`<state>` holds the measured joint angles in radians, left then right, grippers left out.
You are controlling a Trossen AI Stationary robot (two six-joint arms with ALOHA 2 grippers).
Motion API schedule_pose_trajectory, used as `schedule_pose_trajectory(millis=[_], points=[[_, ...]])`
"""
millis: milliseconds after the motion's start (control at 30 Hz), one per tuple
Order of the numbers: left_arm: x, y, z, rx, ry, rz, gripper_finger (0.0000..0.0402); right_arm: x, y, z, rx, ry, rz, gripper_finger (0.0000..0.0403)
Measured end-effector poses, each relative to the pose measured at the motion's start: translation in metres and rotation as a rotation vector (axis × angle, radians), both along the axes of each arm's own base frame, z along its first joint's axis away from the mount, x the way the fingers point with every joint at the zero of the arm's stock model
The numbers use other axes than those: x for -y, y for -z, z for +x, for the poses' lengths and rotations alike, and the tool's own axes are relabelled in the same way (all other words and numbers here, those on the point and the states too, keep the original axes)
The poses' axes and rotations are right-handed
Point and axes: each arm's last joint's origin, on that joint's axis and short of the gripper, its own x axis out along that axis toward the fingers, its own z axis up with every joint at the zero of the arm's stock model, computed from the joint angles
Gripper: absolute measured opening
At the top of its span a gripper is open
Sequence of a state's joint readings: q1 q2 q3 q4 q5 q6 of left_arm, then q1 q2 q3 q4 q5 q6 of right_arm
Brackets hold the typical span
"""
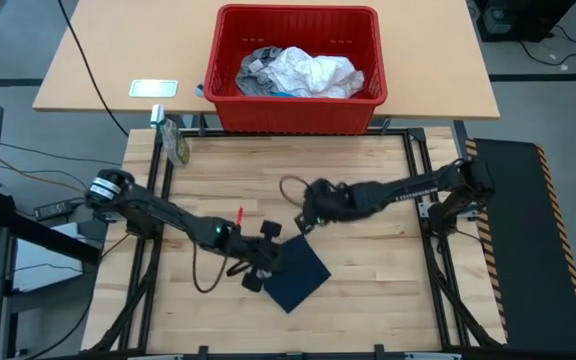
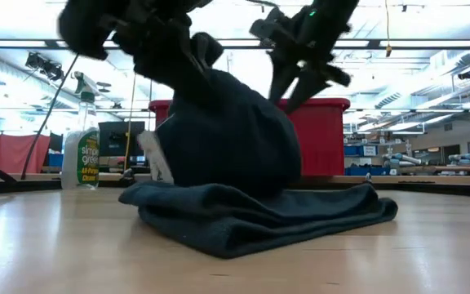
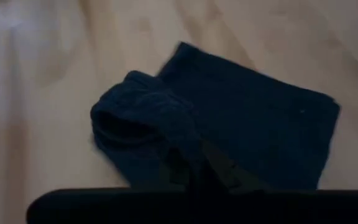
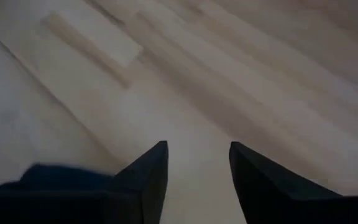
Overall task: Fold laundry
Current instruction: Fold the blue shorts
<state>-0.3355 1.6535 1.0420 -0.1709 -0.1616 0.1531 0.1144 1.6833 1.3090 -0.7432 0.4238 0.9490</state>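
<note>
While a navy garment (image 1: 296,276) is folded in front of the basket (image 1: 296,112), its raised edge is pinched by the left gripper (image 1: 268,262); the right gripper (image 1: 306,222), parted and empty, hovers beside. Laying that fold flat seems next.

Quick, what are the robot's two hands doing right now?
Left gripper: shut on the dark navy cloth garment, lifting part of it.
Right gripper: open, holding nothing, above the wooden table.

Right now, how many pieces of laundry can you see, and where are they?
3 at least: a navy garment on the wooden table, pinched by the left gripper; a white one and a grey one in the red basket. More may lie underneath.
</note>
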Motion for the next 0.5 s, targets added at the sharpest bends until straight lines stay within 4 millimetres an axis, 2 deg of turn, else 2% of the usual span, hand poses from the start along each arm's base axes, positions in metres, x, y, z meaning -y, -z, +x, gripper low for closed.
schedule_pose_trajectory(millis=[133,267,400,500], points=[[0.015,0.015,0.006,0.018,0.031,-0.013,0.0013,-0.032,0.004,-0.015,-0.036,0.085,0.013,0.0176],[0.027,0.014,0.013,0.107,0.017,-0.092,0.0013,-0.067,0.005,-0.027,0.003,0.134,0.071,0.0176],[0.03,0.013,0.017,0.146,-0.025,-0.171,0.0013,-0.097,0.004,-0.035,0.063,0.156,0.141,0.0176],[0.025,0.011,0.018,0.142,-0.08,-0.202,0.0013,-0.113,0.004,-0.043,0.091,0.186,0.177,0.0176]])
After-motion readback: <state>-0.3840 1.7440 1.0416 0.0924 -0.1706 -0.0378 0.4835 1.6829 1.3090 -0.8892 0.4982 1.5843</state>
